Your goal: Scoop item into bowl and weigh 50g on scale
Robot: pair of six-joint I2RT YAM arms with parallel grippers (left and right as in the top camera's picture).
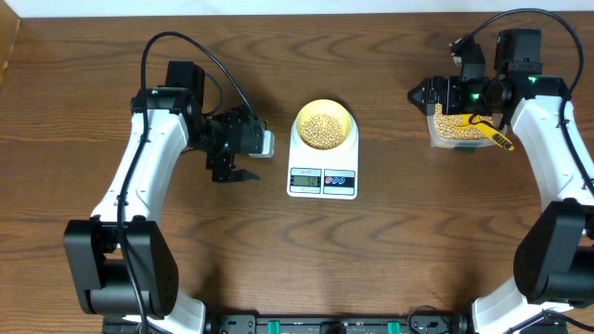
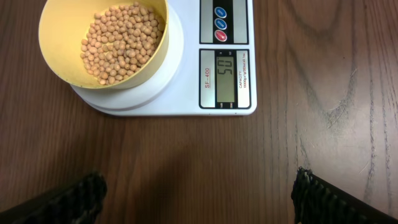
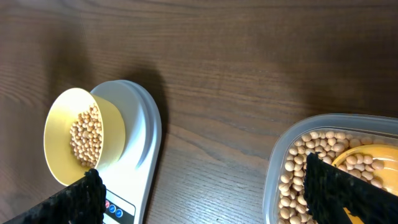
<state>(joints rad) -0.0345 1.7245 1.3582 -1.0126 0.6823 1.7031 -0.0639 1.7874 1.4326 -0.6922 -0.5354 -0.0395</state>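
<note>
Beans (image 2: 118,40): small, round, tan-beige, smooth-skinned. They lie heaped a few layers deep in the bowl (image 2: 56,43) and cover its floor.

Bowl: pale yellow, round, upright. It sits on the round weighing plate at one end of the scale (image 2: 186,93).

Scale: white, flat, on the wooden table (image 1: 390,260), near the middle between the two arms.
- The grey display (image 2: 225,78) reads "50" in dark digits.
- Red lettering beside it reads "SF-400".
- A line of small print on the other side begins "CAPACITY"; the rest is too small to read.
- Three round buttons (image 2: 221,23) sit next to the display, two blue and one red. Their markings are illegible.

Container (image 3: 280,168): clear plastic with rounded corners, well to the right of the scale. It holds more of the same beans. A yellow scoop (image 1: 492,134) lies in it, with the handle sticking out over the rim. No lettering can be made out on the scoop.

Left end effector (image 2: 199,199): spread wide, nothing between its fingers (image 2: 74,199). It hovers over bare table just left of the scale.

Right end effector (image 3: 205,199): also spread wide, with table, part of the scale and the container's edge showing in the gap. It sits at the container's edge, and one finger overlaps the scoop in the wrist view.
</note>
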